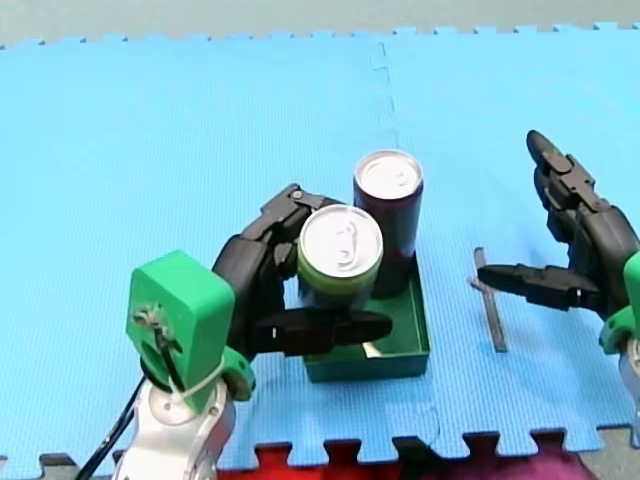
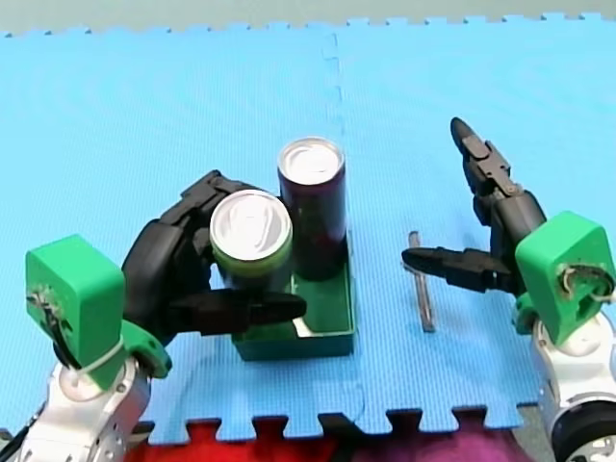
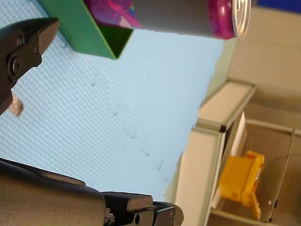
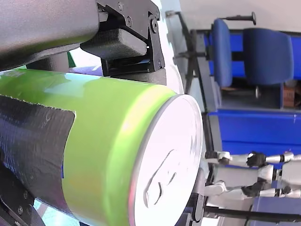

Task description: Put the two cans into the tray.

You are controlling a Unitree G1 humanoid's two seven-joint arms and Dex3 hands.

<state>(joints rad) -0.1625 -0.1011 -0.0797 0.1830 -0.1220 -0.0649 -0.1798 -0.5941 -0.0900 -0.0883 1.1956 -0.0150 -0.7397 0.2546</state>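
Now the left hand (image 1: 262,285) is wrapped tight around the green can (image 1: 340,248) and holds it upright over the near corner of the green tray (image 1: 422,335). The purple can (image 1: 388,210) stands in the tray, just behind the green one and very close to it. I cannot tell if the green can's bottom touches the tray floor, because the thumb hides it. The right hand (image 1: 575,262) holds nothing and is off to the side above the blue mat (image 1: 150,150), near a thin grey strip (image 1: 491,315). To do this well, I think the left hand should lower the can straight down, not bump the purple can, and let go only when it sits flat.
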